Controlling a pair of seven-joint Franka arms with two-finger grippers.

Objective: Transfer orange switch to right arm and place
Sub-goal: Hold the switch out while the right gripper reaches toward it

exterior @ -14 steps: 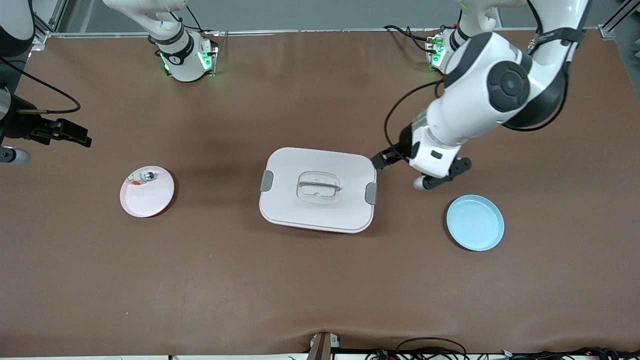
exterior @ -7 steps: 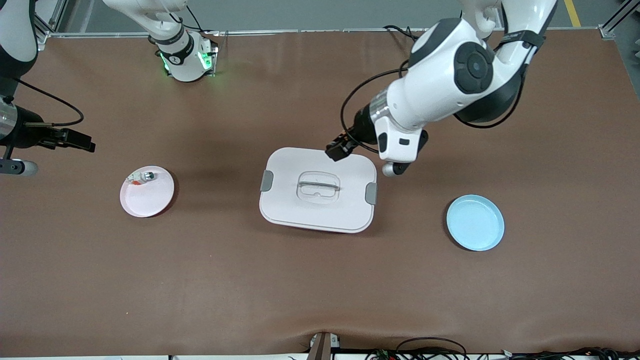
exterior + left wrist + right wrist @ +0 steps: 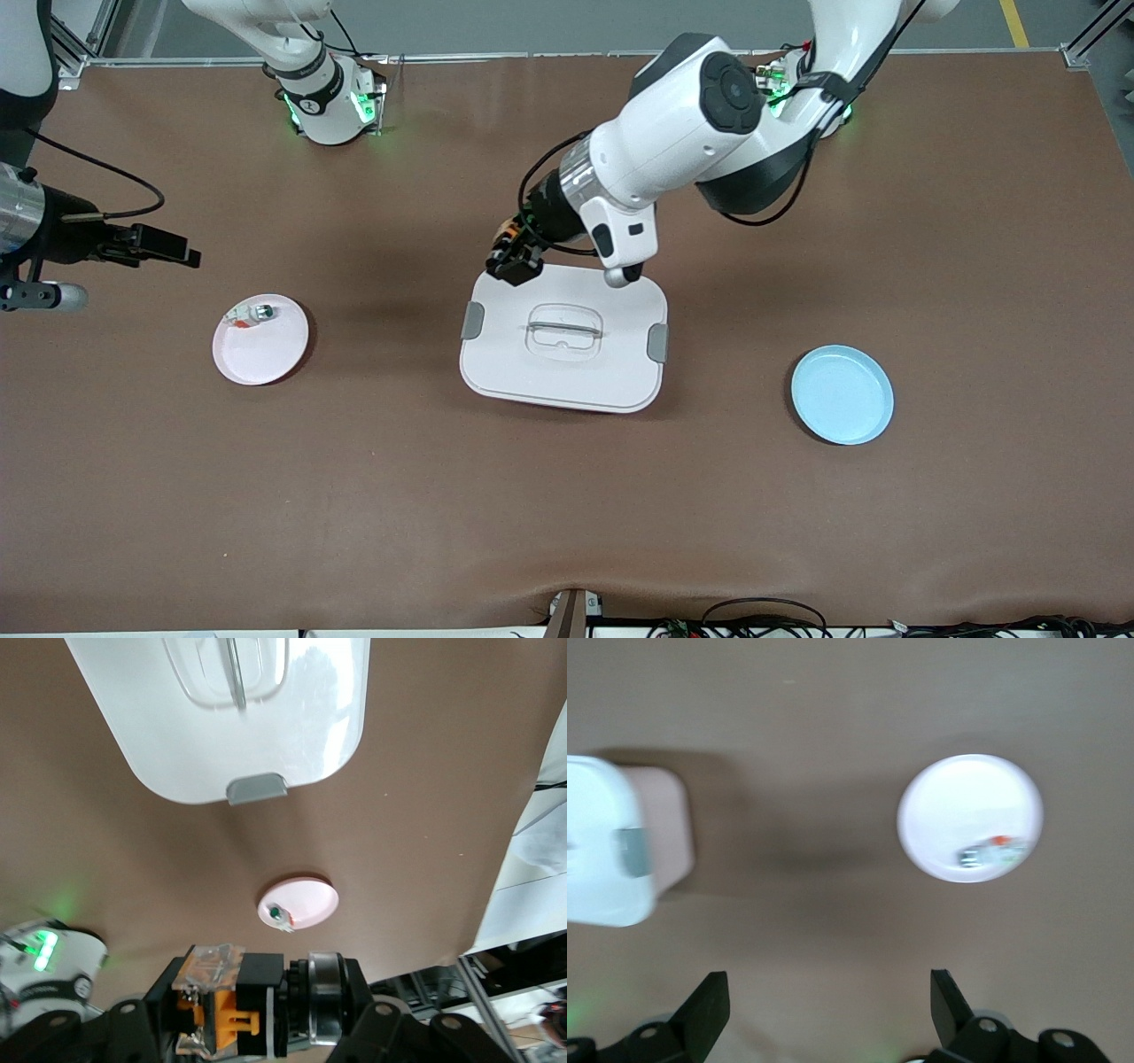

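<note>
The orange switch (image 3: 507, 232) is a stubby black piece with orange parts, and my left gripper (image 3: 516, 261) is shut on it. It hangs in the air over the corner of the white lidded box (image 3: 620, 372) that lies toward the robots' bases. In the left wrist view the orange switch (image 3: 232, 1012) sits clamped in the left gripper (image 3: 257, 1014). My right gripper (image 3: 168, 248) is open and empty above the table near the right arm's end, farther from the camera than the pink plate (image 3: 266, 354). The right wrist view shows the right gripper (image 3: 828, 1001) with its fingers wide apart.
The pink plate (image 3: 957, 806) carries a small silver-and-white piece (image 3: 257, 312) with a red-orange bit. A light blue plate (image 3: 842, 394) lies toward the left arm's end. The white box (image 3: 221, 718) has grey side latches and a clear handle on its lid.
The left arm has swung from beside the blue plate toward the right arm's end, carrying the switch to the box's corner. The right gripper has edged a little toward the middle.
</note>
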